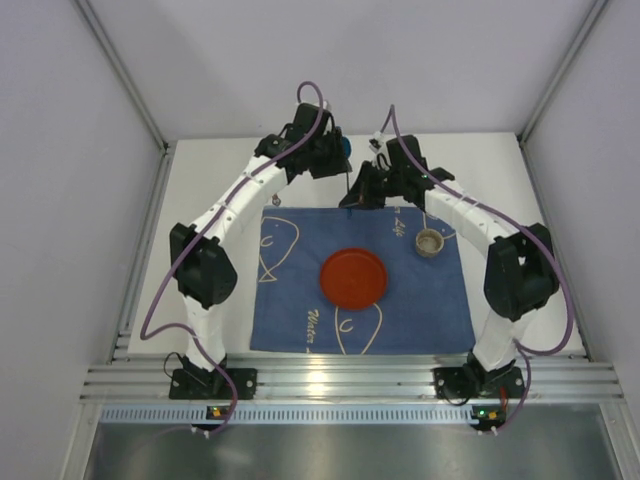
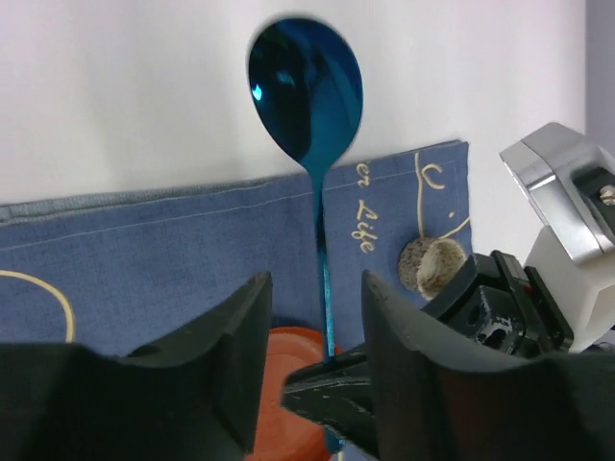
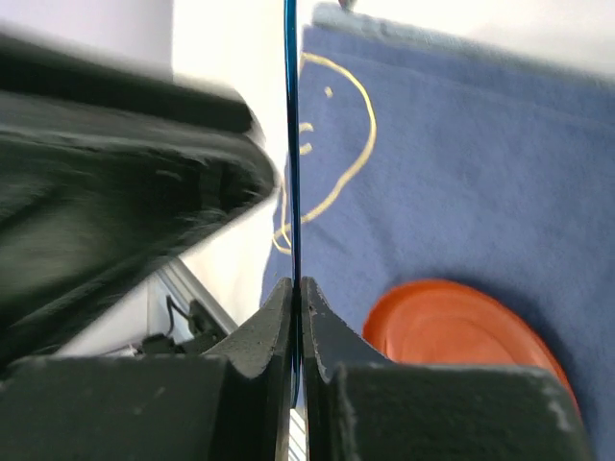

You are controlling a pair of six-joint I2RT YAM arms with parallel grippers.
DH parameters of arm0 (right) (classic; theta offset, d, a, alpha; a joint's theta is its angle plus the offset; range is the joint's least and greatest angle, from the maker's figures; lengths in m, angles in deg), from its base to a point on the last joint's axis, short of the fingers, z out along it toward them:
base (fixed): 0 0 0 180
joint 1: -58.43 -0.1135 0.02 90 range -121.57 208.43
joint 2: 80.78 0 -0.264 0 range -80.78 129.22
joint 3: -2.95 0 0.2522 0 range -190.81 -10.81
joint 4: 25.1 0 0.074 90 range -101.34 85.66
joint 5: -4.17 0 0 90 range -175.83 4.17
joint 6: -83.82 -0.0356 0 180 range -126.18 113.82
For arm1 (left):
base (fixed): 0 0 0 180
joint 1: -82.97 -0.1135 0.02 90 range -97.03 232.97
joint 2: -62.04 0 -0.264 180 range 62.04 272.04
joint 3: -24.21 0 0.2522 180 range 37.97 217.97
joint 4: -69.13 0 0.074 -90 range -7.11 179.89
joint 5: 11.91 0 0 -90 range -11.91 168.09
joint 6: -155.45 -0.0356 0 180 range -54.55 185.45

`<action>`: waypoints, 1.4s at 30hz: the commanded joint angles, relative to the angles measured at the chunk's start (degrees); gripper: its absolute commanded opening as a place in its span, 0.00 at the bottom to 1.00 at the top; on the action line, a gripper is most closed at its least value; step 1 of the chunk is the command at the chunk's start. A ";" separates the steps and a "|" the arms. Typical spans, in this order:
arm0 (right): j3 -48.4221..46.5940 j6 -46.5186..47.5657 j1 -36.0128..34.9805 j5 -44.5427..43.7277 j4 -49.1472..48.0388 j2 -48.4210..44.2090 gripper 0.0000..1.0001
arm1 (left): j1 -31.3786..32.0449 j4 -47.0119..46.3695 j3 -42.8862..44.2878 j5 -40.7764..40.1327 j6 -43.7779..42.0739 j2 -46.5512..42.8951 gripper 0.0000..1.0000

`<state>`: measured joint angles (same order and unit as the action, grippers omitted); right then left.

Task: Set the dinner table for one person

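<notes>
A shiny blue spoon is held in the air over the back edge of the dark blue fish cloth; its bowl shows in the top view. My right gripper is shut on the thin handle; it also shows in the top view. My left gripper is open, its fingers on either side of the handle without touching it, just above the right fingertips. A red plate lies mid-cloth on the white dinner table.
A small beige speckled cup stands on the cloth right of the plate, also in the left wrist view. The two arms meet closely over the cloth's back edge. Grey walls and metal rails enclose the table.
</notes>
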<state>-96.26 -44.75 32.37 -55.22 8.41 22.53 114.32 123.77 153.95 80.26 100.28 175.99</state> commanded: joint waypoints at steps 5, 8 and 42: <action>15.91 0.86 4.96 0.14 1.34 -11.37 0.00 | -0.42 -0.45 -6.09 -4.54 -4.68 -4.17 0.98; 22.14 2.61 7.43 1.29 5.03 -13.13 0.00 | -1.90 -1.94 -12.59 -6.74 -5.39 -6.72 0.98; 51.96 2.62 10.16 -4.24 13.82 -30.45 0.04 | -12.11 -5.29 -22.47 2.66 -5.83 -3.21 0.96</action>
<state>-44.15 -41.10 42.49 -57.96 23.54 -8.18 102.25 119.97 129.37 82.03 95.26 173.10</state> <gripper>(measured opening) 0.031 0.959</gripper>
